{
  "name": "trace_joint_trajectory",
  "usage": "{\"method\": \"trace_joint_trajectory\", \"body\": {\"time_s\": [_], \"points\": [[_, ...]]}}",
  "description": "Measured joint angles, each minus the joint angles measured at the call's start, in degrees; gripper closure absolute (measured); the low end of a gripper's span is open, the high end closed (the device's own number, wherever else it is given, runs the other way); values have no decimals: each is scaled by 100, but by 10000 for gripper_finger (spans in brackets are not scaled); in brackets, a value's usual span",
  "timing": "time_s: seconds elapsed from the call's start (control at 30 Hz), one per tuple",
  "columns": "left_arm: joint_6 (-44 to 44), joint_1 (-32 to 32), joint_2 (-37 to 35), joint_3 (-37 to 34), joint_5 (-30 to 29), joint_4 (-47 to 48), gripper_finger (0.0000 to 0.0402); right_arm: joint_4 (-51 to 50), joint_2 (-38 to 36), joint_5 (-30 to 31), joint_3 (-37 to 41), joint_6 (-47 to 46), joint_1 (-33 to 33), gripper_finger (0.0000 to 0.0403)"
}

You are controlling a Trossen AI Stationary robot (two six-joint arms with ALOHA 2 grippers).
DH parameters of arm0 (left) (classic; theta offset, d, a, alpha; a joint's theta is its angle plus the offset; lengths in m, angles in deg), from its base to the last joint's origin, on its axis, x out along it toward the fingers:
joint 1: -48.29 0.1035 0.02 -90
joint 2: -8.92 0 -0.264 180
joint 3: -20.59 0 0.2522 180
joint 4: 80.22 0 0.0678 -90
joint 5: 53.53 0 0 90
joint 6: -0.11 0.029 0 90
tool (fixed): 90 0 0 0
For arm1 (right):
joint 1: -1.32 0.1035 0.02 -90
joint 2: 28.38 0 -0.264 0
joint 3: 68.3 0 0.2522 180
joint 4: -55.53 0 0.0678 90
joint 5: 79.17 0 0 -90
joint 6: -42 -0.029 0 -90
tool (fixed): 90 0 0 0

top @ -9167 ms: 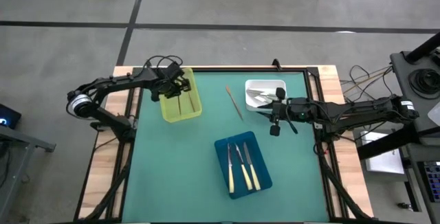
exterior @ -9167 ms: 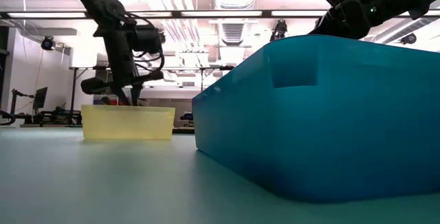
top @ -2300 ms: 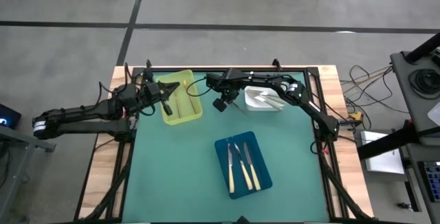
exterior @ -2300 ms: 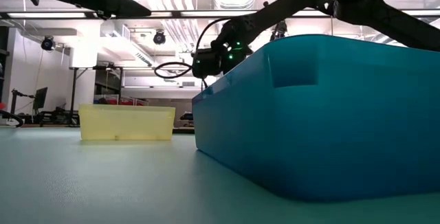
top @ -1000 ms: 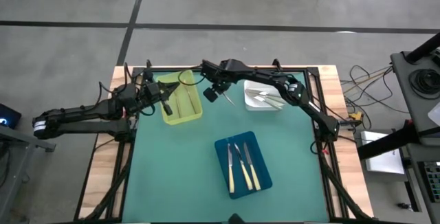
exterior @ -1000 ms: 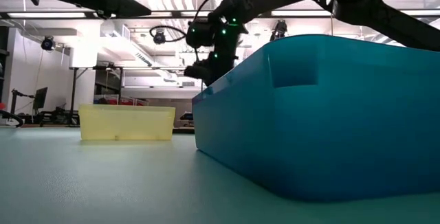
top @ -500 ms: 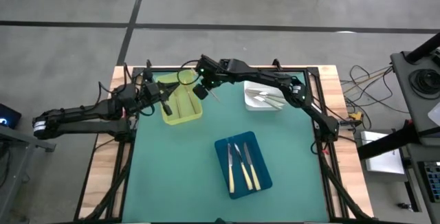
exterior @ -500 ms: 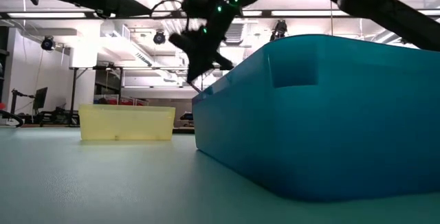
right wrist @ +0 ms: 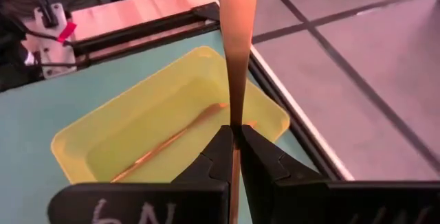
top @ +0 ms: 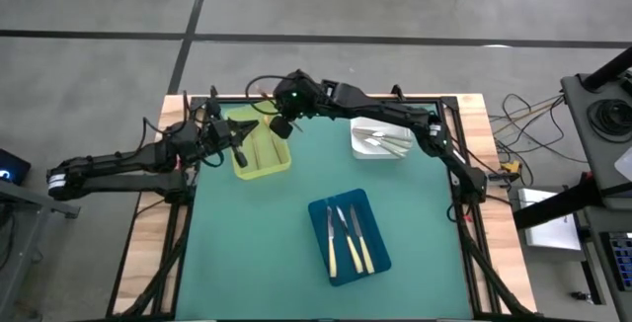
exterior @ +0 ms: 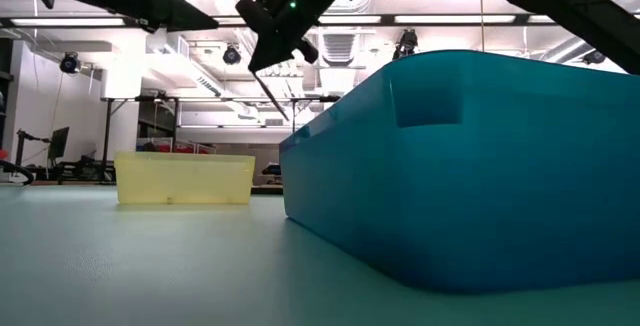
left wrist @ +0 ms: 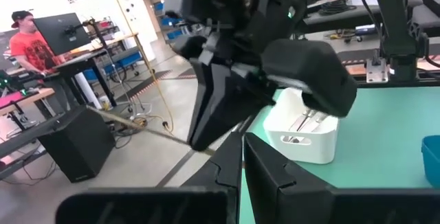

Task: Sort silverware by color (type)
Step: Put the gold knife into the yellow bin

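ok so the right gripper (right wrist: 234,136) has swung over from the white tray (top: 376,140) side and now hangs above the translucent yellow plastic tray (top: 262,144), fingers clamped on a thin gold-copper utensil (right wrist: 237,52); a second ago it was short of the rim; another gold piece (right wrist: 172,141) already lies inside, so I'd guess a drop is next; left gripper (top: 237,140) sits clenched and empty at that tray's edge; three cream-handled knives (top: 348,235) are in the blue tray (top: 348,264)
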Motion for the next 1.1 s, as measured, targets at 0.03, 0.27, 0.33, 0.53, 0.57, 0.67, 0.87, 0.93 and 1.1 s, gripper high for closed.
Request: {"method": "trace_joint_trajectory", "body": {"time_s": [0.03, 0.27, 0.33, 0.53, 0.57, 0.67, 0.87, 0.93, 1.1], "points": [[-23, -3, 0, 0, 0, 32, 402, -2, -13, 1, 3, 106, 0, 394], [-51, 1, -1, 0, 0, 43, 402, 91, -116, -61, 5, 483, 0, 394], [-32, 1, -17, 3, 0, 42, 402, 118, -184, -65, 11, 602, -14, 394], [57, 1, -22, 87, -2, 23, 402, 416, -494, -241, 49, 920, -43, 394], [104, 1, -22, 87, -2, 13, 402, 466, -519, -283, 74, 972, -44, 394], [179, 1, -22, 87, -2, -85, 402, 540, -602, -341, 227, 1092, -39, 394], [285, 1, -24, 87, -6, -177, 402, 1517, -1260, -467, 1325, 1175, -115, 394], [296, 1, -20, 87, -7, -192, 402, 2009, -1602, -466, 1949, 1182, -145, 394], [250, 1, 23, 87, -7, -201, 402, 3528, -2387, -514, 3627, 1123, -166, 394]]}}
